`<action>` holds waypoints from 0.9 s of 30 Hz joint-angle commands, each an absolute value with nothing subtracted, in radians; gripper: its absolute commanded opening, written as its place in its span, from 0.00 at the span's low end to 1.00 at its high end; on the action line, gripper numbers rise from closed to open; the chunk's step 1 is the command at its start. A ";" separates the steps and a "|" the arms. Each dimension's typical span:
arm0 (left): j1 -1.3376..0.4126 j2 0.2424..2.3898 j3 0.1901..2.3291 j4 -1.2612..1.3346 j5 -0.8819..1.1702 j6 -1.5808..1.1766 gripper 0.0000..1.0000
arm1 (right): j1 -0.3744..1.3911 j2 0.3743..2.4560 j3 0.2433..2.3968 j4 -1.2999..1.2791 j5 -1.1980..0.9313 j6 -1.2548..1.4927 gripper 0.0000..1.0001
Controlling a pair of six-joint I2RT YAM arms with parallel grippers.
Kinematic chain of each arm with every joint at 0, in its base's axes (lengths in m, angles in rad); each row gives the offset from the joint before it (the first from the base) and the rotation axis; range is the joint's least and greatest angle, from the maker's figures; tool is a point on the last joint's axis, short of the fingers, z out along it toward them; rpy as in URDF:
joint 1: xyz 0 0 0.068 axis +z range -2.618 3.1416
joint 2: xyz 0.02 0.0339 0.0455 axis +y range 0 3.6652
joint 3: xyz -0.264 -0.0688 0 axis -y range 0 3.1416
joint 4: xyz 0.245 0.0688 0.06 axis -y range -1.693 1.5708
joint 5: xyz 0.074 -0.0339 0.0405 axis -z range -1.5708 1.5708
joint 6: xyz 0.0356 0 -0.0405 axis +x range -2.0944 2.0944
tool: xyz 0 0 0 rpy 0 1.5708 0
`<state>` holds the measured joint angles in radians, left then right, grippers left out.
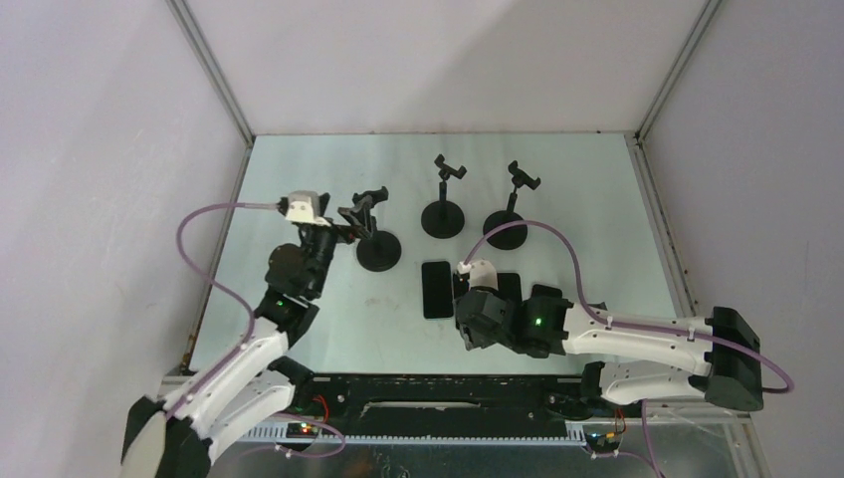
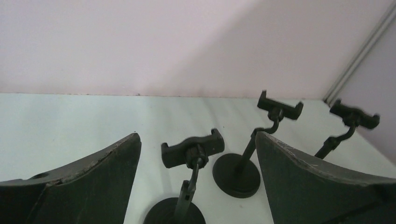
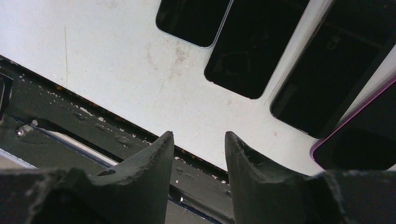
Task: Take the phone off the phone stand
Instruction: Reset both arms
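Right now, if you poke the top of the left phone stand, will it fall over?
Probably it tips: the left phone stand holds its clamp high on a thin stem. Pushed low, its wide round base would more likely slide on the smooth table. Its stem holds a bent shape, so it seems stiff, not floppy.

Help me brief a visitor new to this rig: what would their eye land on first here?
Three black phone stands in a row across the middle of the table, all with empty clamps. Nearer the arms, several dark phones lie flat side by side, with the right gripper open and empty next to them. The left gripper is wide open, facing the leftmost stand.
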<state>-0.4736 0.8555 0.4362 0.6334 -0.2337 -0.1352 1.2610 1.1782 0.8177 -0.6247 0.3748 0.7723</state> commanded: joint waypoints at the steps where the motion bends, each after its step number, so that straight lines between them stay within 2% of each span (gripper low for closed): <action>1: -0.479 0.727 0.588 0.162 -0.382 -0.269 1.00 | 1.242 1.158 0.844 -0.587 0.395 0.769 0.50; 5: -0.476 0.697 0.722 -0.212 -0.389 -0.368 1.00 | 1.212 1.182 0.845 -0.579 0.371 0.764 0.58; 9: -0.476 0.669 0.771 -0.421 -0.341 -0.387 1.00 | 1.172 1.140 0.833 -0.563 0.348 0.770 0.65; 14: -0.476 0.541 0.748 -0.515 -0.312 -0.364 1.00 | 1.032 1.044 0.739 -0.491 0.209 0.751 0.98; 20: -0.477 0.408 0.717 -0.618 -0.373 -0.327 1.00 | 0.848 0.885 0.705 -0.497 0.071 0.654 0.99; 27: -0.477 0.346 0.698 -0.629 -0.385 -0.321 1.00 | 0.835 0.562 0.670 -0.481 0.251 0.637 0.99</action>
<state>-0.4755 0.3691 0.7101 -0.6197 -0.3683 -0.3393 0.8371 0.7120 0.6922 -0.5278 0.1417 0.6724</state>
